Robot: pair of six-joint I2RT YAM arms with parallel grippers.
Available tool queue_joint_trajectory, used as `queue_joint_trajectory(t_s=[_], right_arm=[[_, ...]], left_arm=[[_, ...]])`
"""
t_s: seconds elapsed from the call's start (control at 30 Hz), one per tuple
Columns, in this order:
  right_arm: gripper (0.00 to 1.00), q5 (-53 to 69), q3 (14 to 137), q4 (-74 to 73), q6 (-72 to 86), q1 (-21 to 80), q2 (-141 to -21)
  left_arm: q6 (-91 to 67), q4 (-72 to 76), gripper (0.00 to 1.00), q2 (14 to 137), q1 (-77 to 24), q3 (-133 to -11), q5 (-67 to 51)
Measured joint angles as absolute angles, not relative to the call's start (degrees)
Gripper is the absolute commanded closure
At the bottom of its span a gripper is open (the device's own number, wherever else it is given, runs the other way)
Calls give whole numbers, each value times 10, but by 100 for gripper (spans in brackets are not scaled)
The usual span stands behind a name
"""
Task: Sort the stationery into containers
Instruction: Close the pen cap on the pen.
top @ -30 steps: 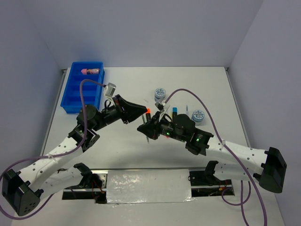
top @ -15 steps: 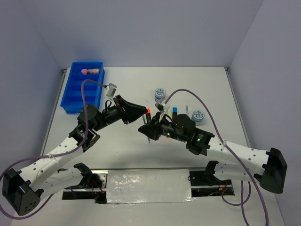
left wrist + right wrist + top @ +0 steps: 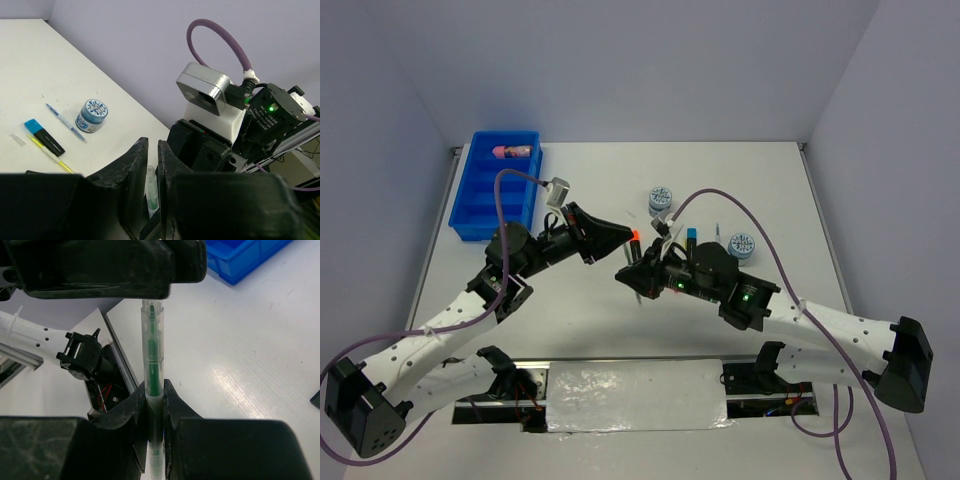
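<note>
**Green pen (image 3: 151, 355) up in the air between two grippers**

Had a clear tube with green inside. Hung over the middle of the white table (image 3: 590, 180), not lying on it. Was pinched near one end by the right gripper (image 3: 155, 390), with both black fingers pressed tight on its sides. Reached with its other end into the left gripper (image 3: 152, 150). Sat there in a thin gap, with one finger close on each side. Could not tell if those fingers squeezed the pen or only stood next to it.

Was well apart from the blue tray (image 3: 460, 200), off at the far left of the table. In the tray's farthest slot: a pink cylinder (image 3: 513, 152), lying on its side.

On the table past the right gripper: a blue-grey jar (image 3: 661, 197) and a second jar (image 3: 742, 245), well apart from each other. Between those two: a short black marker with a blue cap (image 3: 44, 137), with a thin yellow pen (image 3: 50, 155) just beside it. Between the marker and the second jar: a thin blue pen (image 3: 65, 122), near that jar.
</note>
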State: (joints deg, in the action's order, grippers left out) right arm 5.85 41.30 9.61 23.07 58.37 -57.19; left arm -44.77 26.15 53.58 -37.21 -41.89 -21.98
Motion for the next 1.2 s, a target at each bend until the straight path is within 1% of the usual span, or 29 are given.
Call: queue_joint_trajectory(t_s=[0.17,0.3,0.43,0.63,0.97,1.07,1.2], right_arm=[[100,57,413,89,229,585,-567],[100,52,415,79,226,585,-568],[100,49,424,62,220,585,-568],[100,41,453,25,207,586,-572],[100,26,515,-22,184,586,-611],[100,13,546,-14,172,582,-626],[100,9,569,-29,155,577,-632]], left_arm=[[-443,263,77,539,-372,-419,-221],[-438,266,86,545,-372,-419,-226],[-438,274,88,547,-372,-419,-231],[-437,289,89,546,-371,-419,-229],[-435,317,92,545,-369,-419,-212],[-435,295,92,543,-380,-412,-234],[-436,305,93,536,-386,-409,-225]])
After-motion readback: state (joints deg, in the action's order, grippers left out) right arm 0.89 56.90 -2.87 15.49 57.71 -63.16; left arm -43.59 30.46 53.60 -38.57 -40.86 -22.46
